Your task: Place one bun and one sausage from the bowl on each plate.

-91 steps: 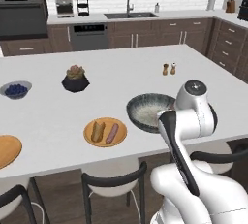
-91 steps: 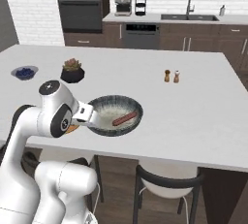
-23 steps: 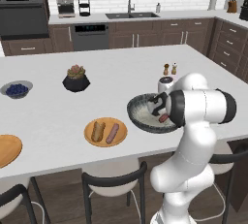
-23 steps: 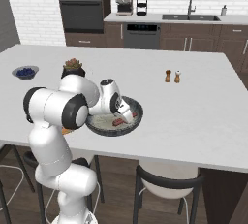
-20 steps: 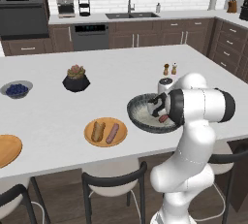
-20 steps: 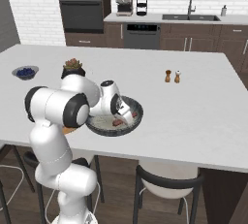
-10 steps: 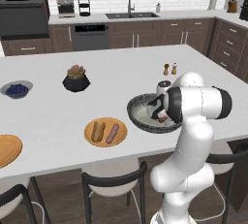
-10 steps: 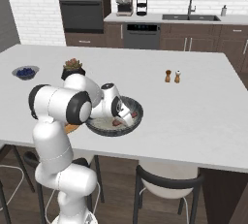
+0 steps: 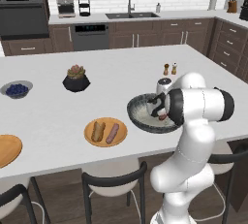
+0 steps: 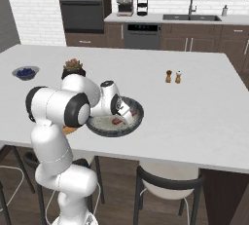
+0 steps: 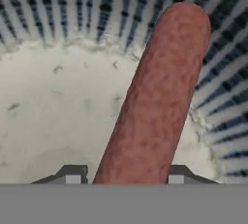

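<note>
One sausage point(image 11: 155, 97) lies slanted on the pale speckled floor of the dark grey bowl point(image 9: 137, 105), close to its ribbed wall. My gripper point(image 11: 124, 174) reaches down into the bowl point(image 10: 137, 108), one fingertip tight against each side of that sausage point(image 10: 117, 121), which still rests on the bowl floor. Left of the bowl, an orange-brown plate point(image 9: 105, 143) carries a tan bun point(image 9: 98, 131) and a second sausage point(image 9: 113, 133). Another plate point(image 9: 6, 149) sits bare at the counter's near left edge. My arm hides part of the bowl's inside.
A black succulent pot point(image 9: 76, 78) and a small bowl of blue berries point(image 9: 17, 89) stand further back on the left. Salt and pepper shakers point(image 9: 169, 69) are just behind the big bowl. Stools point(image 9: 114, 179) stand under the counter's near edge.
The fingers have drawn in from wide open onto the sausage in the bowl. The hand has risen slightly; everything else on the counter stays put.
</note>
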Controlling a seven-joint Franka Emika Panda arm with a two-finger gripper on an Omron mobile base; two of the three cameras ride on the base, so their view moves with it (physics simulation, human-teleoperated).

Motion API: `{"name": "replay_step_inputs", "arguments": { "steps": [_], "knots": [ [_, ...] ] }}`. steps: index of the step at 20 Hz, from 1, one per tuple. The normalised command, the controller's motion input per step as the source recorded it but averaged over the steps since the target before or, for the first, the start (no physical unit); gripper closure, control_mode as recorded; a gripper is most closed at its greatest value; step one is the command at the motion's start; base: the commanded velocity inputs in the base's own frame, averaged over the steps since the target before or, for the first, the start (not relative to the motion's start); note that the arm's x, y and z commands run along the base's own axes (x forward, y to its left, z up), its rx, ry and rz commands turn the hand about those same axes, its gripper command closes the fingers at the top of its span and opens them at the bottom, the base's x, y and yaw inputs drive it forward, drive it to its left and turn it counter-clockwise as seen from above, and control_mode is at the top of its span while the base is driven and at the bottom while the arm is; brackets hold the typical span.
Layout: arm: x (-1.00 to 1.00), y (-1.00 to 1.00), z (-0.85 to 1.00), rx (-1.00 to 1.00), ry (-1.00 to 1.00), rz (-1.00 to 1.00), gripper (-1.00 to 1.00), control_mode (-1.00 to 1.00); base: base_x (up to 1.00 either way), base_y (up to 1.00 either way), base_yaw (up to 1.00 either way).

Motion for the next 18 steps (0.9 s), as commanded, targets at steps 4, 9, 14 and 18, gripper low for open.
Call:
{"name": "replay_step_inputs", "arguments": {
  "steps": [4, 9, 14, 18],
  "knots": [
    [-0.42, 0.02, 0.79, 0.13, -0.04, 0.21, 1.0, -1.0, 0.0, 0.0, 0.0],
    [-0.69, 0.0, 0.97, 0.14, -0.02, 0.21, 1.0, -1.0, 0.0, 0.0, 0.0],
    [-0.79, 0.24, 1.0, 0.02, 0.03, 0.22, 1.0, -1.0, 0.0, 0.0, 0.0],
    [-0.54, 0.53, 0.8, -0.17, 0.22, 0.18, 1.0, -1.0, 0.0, 0.0, 0.0]
  ]
}}
